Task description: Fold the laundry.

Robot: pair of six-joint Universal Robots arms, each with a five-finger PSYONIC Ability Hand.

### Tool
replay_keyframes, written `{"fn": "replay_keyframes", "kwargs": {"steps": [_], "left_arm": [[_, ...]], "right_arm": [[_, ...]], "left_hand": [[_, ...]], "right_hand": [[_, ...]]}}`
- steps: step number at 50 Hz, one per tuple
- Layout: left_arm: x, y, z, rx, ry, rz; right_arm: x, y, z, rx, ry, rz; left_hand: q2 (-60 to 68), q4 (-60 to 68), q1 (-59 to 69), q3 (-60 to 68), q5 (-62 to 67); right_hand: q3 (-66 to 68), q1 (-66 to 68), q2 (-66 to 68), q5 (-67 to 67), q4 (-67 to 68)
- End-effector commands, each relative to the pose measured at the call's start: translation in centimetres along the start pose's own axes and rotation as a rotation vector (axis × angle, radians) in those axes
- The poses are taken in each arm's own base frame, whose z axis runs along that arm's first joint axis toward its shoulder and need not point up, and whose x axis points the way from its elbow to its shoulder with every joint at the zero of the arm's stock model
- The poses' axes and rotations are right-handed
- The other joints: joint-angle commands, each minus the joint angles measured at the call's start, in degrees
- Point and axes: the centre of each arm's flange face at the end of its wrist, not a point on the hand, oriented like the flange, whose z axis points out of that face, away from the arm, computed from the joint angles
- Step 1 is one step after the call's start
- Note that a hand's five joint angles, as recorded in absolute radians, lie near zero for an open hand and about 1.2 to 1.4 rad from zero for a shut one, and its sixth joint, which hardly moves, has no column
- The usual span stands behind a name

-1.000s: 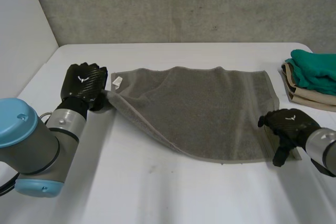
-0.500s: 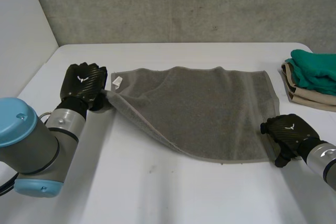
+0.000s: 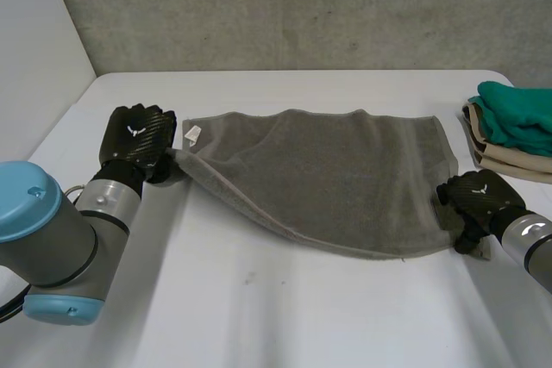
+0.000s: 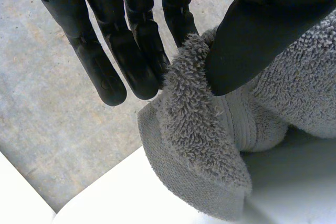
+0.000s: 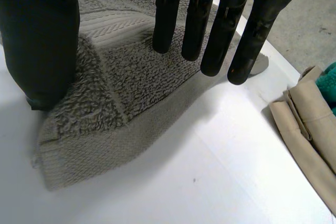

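left hand pinching a towel corner, right hand closing on another

the grey towel (image 3: 345, 178) lay spread on the white table (image 3: 259, 316). the left hand (image 3: 135, 140) clamped thumb and fingers on its left corner. the right hand (image 3: 476, 200) was closing on the near right corner, probably to carry that edge over evenly.

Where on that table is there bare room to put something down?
The widest bare patch is the front of the table, between the grey towel and the arms. A narrower strip runs between towel and back wall. Crowded: the right end, where the right hand is on the towel beside the folded stack. The left hand holds the other end.
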Motion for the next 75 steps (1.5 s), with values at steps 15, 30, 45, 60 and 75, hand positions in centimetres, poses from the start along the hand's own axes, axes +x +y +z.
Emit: {"fn": "replay_keyframes", "kwargs": {"steps": [15, 30, 45, 60, 75], "left_arm": [[-0.2, -0.5, -1.1, -0.076, 0.016, 0.012], [-2.7, 0.2, -8.8, -0.493, 0.094, 0.195], [-3.2, 0.1, -6.9, -0.363, 0.062, 0.323], [-0.8, 3.6, 4.1, -0.143, 0.023, 0.274], [1.5, 7.0, 9.6, -0.137, -0.054, 0.337]], "right_arm": [[0.1, -3.5, 1.1, 0.073, 0.004, -0.055], [-0.3, -6.1, -9.7, -0.333, -0.261, -0.149], [1.6, -5.3, -7.0, -0.318, -0.150, -0.181], [2.1, -6.8, 3.3, -0.194, 0.072, -0.277], [2.2, -6.9, 9.9, -0.161, 0.183, -0.266]], "left_hand": [[11.32, 11.06, 14.76, 11.43, 14.11], [11.32, 11.06, 14.76, 11.43, 14.11], [11.32, 11.06, 14.76, 11.43, 14.11], [11.32, 11.06, 14.76, 11.43, 14.11], [-54.78, -55.04, -51.34, -54.66, -51.98]], "right_hand": [[45.74, 51.15, 46.02, 48.11, 45.85], [45.74, 51.15, 46.02, 48.11, 45.85], [45.74, 51.15, 46.02, 48.11, 45.85], [45.74, 51.15, 46.02, 48.11, 45.85], [-24.26, -18.85, -23.98, -21.89, -24.15]]}}
